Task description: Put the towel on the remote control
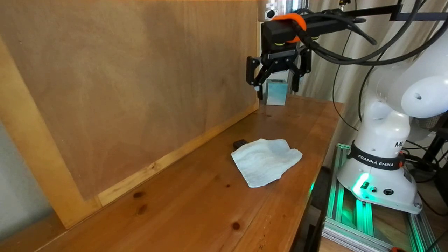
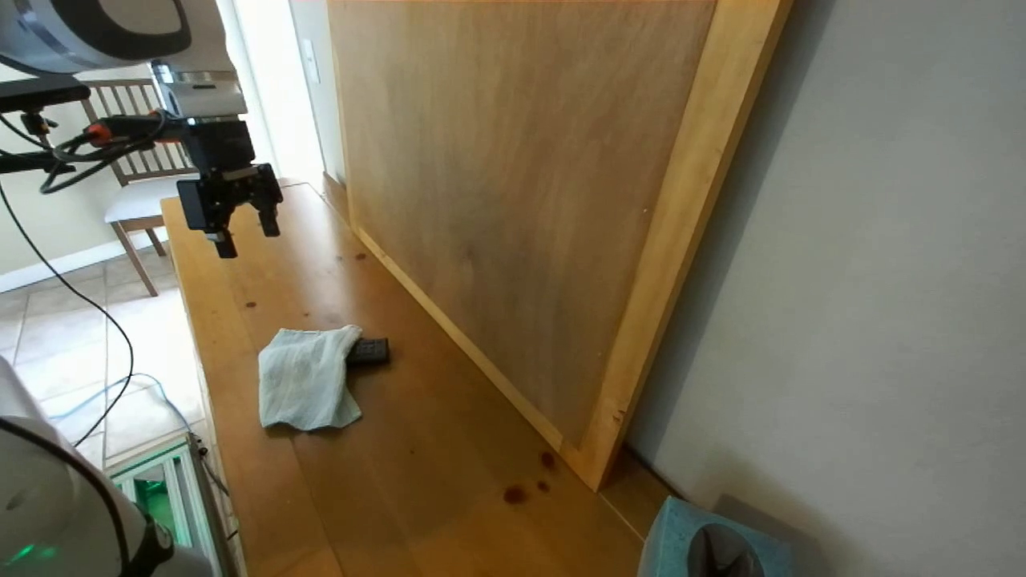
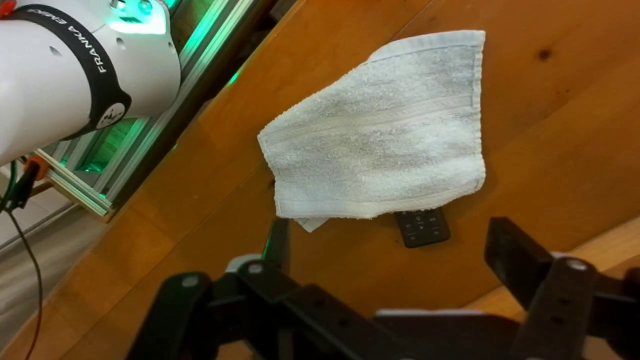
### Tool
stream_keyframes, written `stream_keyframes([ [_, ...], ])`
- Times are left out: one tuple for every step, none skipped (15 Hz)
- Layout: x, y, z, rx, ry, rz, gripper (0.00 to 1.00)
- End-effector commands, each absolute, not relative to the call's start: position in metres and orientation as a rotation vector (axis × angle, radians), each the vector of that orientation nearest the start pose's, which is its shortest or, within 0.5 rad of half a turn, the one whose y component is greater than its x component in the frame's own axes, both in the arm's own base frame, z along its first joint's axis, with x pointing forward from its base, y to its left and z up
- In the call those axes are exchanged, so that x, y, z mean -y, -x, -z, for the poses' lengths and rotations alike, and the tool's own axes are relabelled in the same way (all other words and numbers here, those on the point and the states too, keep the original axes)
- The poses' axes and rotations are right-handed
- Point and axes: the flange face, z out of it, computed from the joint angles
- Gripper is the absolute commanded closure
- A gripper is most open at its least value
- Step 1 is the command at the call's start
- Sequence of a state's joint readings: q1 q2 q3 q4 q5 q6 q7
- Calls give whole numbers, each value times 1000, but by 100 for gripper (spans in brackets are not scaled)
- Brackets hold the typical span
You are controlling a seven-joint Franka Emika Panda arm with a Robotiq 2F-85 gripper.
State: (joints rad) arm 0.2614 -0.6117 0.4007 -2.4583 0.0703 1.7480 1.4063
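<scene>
Up there hangs the black two-fingered claw (image 2: 248, 239), jaws spread wide, above the brown wooden worktop (image 1: 175, 210)! On it, the pale, wrinkled cloth towel (image 3: 375, 135) lies over part of the slim black rectangular remote control (image 3: 424, 232), one buttoned end poking out.

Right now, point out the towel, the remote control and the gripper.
Towel (image 3: 379, 137), wrist view: middle of its upper face.
Remote control (image 3: 424, 230), wrist view: the uncovered end, with buttons.
Gripper (image 2: 249, 240), in an exterior view: the gap midway between its fingertips.
</scene>
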Motion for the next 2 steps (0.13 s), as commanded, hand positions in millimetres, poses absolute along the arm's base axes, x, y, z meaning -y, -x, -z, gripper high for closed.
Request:
stream_keyframes([
  [-236,-278,-479,-1371,3048,93,0],
  [-235,-279,-478,-1374,3049,88,0],
])
